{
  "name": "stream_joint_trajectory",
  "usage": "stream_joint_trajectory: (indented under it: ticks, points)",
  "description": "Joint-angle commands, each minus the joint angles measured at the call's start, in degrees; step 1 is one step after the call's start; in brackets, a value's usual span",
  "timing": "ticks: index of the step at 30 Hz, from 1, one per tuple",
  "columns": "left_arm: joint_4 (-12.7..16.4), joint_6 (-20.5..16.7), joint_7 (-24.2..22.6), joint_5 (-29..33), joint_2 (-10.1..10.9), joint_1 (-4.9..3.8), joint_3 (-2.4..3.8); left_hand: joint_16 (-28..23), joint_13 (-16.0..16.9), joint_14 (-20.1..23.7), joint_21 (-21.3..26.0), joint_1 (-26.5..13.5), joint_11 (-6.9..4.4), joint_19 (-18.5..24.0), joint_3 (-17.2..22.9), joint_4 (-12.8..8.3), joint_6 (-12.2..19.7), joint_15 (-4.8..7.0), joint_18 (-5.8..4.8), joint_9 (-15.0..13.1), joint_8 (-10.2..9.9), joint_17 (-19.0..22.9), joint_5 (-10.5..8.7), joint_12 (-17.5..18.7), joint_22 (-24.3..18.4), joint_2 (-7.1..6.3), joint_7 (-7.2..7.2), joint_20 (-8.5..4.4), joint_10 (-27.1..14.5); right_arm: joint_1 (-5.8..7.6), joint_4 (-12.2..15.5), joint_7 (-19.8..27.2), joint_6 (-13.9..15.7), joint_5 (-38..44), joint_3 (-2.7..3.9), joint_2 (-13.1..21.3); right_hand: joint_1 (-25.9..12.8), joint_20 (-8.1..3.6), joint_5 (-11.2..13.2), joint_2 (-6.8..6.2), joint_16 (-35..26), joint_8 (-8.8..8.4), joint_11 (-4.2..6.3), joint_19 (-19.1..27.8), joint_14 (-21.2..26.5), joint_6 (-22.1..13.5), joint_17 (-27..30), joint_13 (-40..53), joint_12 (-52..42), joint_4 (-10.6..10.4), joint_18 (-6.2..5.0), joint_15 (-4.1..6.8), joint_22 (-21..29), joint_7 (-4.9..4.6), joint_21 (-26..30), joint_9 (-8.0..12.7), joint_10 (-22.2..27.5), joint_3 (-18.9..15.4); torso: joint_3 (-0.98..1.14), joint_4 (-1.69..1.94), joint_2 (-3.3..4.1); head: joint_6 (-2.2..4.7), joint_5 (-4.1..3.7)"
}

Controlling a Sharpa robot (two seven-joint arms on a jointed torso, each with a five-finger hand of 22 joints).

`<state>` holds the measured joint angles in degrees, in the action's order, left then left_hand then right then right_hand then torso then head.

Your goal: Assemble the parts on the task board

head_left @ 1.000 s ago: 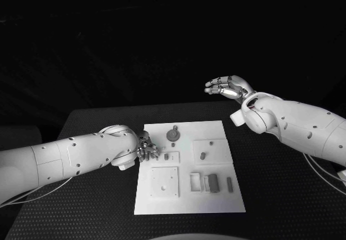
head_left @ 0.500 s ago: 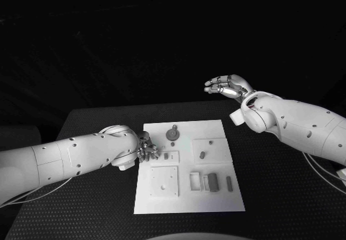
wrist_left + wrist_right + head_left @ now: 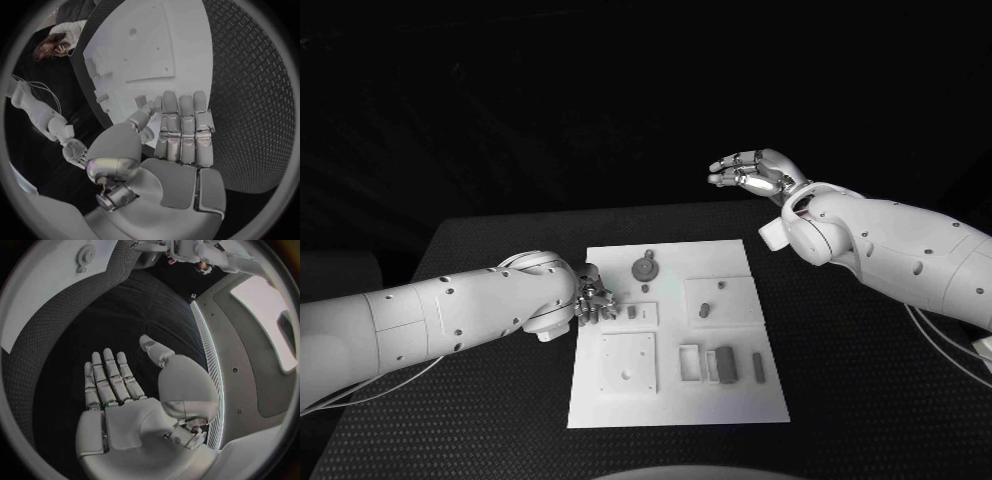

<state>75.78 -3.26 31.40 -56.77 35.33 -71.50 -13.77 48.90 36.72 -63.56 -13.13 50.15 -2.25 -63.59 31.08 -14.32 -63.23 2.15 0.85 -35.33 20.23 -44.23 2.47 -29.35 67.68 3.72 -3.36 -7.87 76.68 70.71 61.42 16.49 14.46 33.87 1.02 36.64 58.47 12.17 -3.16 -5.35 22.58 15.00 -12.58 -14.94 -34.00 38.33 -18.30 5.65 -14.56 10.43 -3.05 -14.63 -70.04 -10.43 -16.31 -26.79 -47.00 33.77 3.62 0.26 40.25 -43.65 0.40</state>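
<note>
The white task board (image 3: 733,400) lies mid-table. A round grey part (image 3: 645,267) with a stem sits near its far edge, and a small part (image 3: 707,310) lies in a square recess. Several oblong parts (image 3: 724,365) stand in a row toward the near edge, beside a square plate (image 3: 629,362). My left hand (image 3: 594,300) rests at the board's left edge, close to a small part (image 3: 633,312). In the left wrist view its fingers (image 3: 182,125) are curled over the board (image 3: 144,45), thumb and finger closed as on a small part. My right hand (image 3: 754,172) hangs high beyond the table's far edge, palm (image 3: 125,405) empty.
The black textured table (image 3: 488,420) surrounds the board with free room on both sides. My right forearm (image 3: 891,250) crosses above the table's right part. From the right wrist the board (image 3: 44,290) and round part (image 3: 85,254) lie far off.
</note>
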Motion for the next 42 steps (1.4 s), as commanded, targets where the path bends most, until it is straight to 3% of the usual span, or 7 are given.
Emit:
stream_joint_trajectory:
  ticks: [1,16,28,31,34,42]
  points:
    - [-0.18,0.44,-0.08,-0.41,-0.23,0.19,0.02,0.33,0.08,-0.37,-0.21,-0.04,-0.25,-0.45,0.07,0.21,-0.35,0.12,0.09,0.00,0.29,0.11,0.31,-0.38,0.08,0.54,-0.10,0.03,0.21,0.02,0.14,0.46,-0.79,0.37,0.03,0.01,-0.28,0.04,0.30,0.36,-0.19,0.21,0.27,0.20,0.23,0.27,0.05,-0.09,0.36,0.00,0.94,0.10,-0.10,-2.73,0.19,0.06,-0.17,-0.49,0.01,-0.02,0.02,0.02,0.02]
    - [-0.60,0.46,0.10,-0.96,-0.59,0.37,0.02,0.42,0.06,-0.32,-0.22,-0.04,-0.24,-0.40,0.11,0.19,-0.35,0.12,0.08,0.01,0.26,0.24,0.31,-0.38,0.26,0.70,-0.10,0.03,0.19,0.02,0.26,0.45,-0.81,0.37,0.03,0.04,-0.29,0.04,0.30,0.37,-0.21,0.24,0.27,0.19,0.23,0.27,0.06,-0.16,0.36,-0.02,0.94,0.09,-0.15,-2.73,0.24,0.09,-0.19,-0.51,-0.01,0.01,0.03,-0.09,-0.11]
    - [-0.26,0.82,-0.12,-0.70,-0.64,0.48,0.02,0.60,0.04,-0.23,-0.24,-0.37,-0.22,-0.32,-0.10,0.20,-0.36,0.11,0.06,0.01,0.20,0.51,0.31,-0.40,0.63,0.07,-0.12,0.04,0.17,0.02,0.27,0.42,-0.86,0.37,0.03,0.03,-0.28,0.04,0.30,0.36,-0.22,0.25,0.27,0.19,0.24,0.26,0.07,-0.21,0.37,-0.01,0.93,0.08,-0.18,-2.74,0.28,0.11,-0.20,-0.52,0.01,-0.01,0.01,-0.14,-0.14]
    - [-0.09,1.22,-0.12,-0.68,-0.65,0.52,0.02,0.69,0.03,-0.21,-0.24,-0.50,-0.23,-0.31,-0.17,0.27,-0.40,0.12,0.07,0.01,0.19,0.64,0.31,-0.42,0.78,-0.43,-0.10,0.02,0.18,0.02,0.27,0.42,-0.89,0.37,0.03,0.01,-0.29,0.04,0.30,0.36,-0.23,0.25,0.26,0.19,0.25,0.25,0.08,-0.22,0.37,-0.01,0.93,0.08,-0.19,-2.74,0.29,0.12,-0.21,-0.52,0.03,-0.02,0.01,-0.24,-0.08]
    - [-0.14,1.54,-0.19,-0.66,-0.68,0.54,0.02,0.86,0.00,-0.16,-0.20,-1.84,-0.21,-0.30,-0.97,1.17,-0.42,0.10,0.04,0.02,0.14,0.89,0.31,-0.44,1.01,-2.07,-0.12,0.04,0.17,0.02,0.26,0.39,-0.86,0.37,0.03,0.02,-0.29,0.05,0.30,0.34,-0.23,0.25,0.26,0.19,0.25,0.24,0.08,-0.24,0.37,-0.01,0.93,0.07,-0.20,-2.75,0.31,0.13,-0.21,-0.53,0.03,0.00,0.02,-0.23,-0.12]
    - [-0.29,1.82,-0.14,-0.61,-0.64,0.55,0.02,1.15,-0.04,0.04,-0.02,-3.43,-0.25,-0.13,-3.08,1.17,-0.32,0.17,0.15,-0.02,0.05,1.29,0.31,-0.42,1.39,-3.15,-0.09,-0.03,0.04,0.02,0.26,0.36,-0.83,0.37,0.03,0.04,-0.30,0.05,0.30,0.29,-0.27,0.24,0.24,0.19,0.30,0.20,0.10,-0.29,0.39,0.00,0.94,0.05,-0.23,-2.78,0.35,0.16,-0.21,-0.56,0.03,-0.01,0.03,-0.31,-0.16]
